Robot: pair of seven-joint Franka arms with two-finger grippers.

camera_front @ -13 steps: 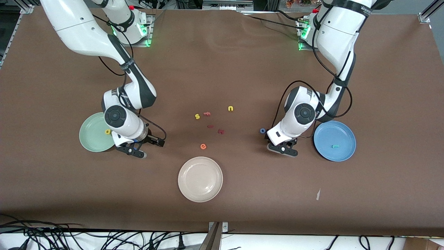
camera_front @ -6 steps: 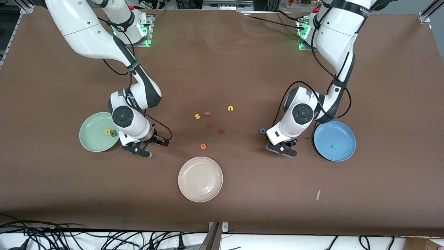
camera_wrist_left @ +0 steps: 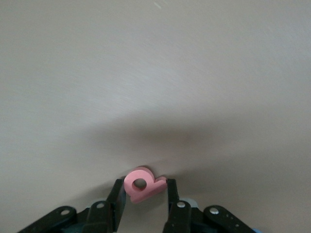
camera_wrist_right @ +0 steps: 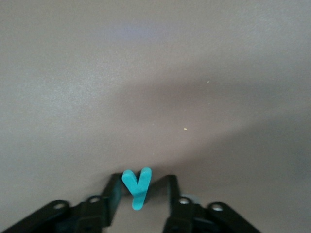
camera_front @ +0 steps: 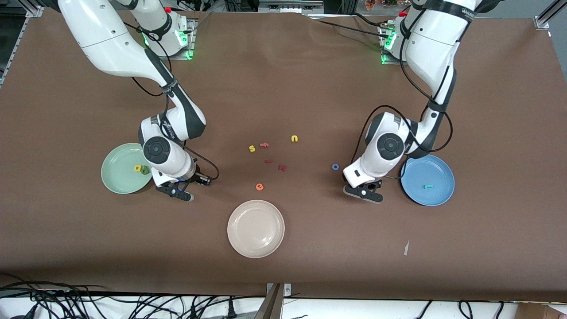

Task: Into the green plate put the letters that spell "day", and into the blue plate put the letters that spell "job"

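The green plate (camera_front: 117, 170) holds the yellow "a" (camera_front: 137, 168) and the olive "d" (camera_front: 145, 169). Just beside its rim, my right gripper (camera_front: 177, 193) is low at the table. In the right wrist view its fingers (camera_wrist_right: 144, 183) are open round the teal "y" (camera_wrist_right: 138, 191), which touches one finger with a gap to the other. The blue plate (camera_front: 438, 170) holds the teal "j" (camera_front: 427, 187). Between that plate and the blue "o" (camera_front: 335, 167), my left gripper (camera_front: 364, 193) (camera_wrist_left: 144, 190) is shut on the pink "b" (camera_wrist_left: 151, 187). The front view hides "y" and "b".
A cream-white plate (camera_front: 255, 228) lies nearer the front camera, mid-table. Loose letters lie mid-table: yellow "s" (camera_front: 251, 149), yellow "n" (camera_front: 294, 138), an orange piece (camera_front: 264, 144), two dark red pieces (camera_front: 268, 161) (camera_front: 282, 168), orange "e" (camera_front: 259, 187). A white scrap (camera_front: 406, 248) lies near the blue plate.
My right gripper slid off the green plate's rim toward mid-table, uncovering the "d", and its fingers narrowed. My left gripper shifted slightly toward the blue plate and closed in on the "b".
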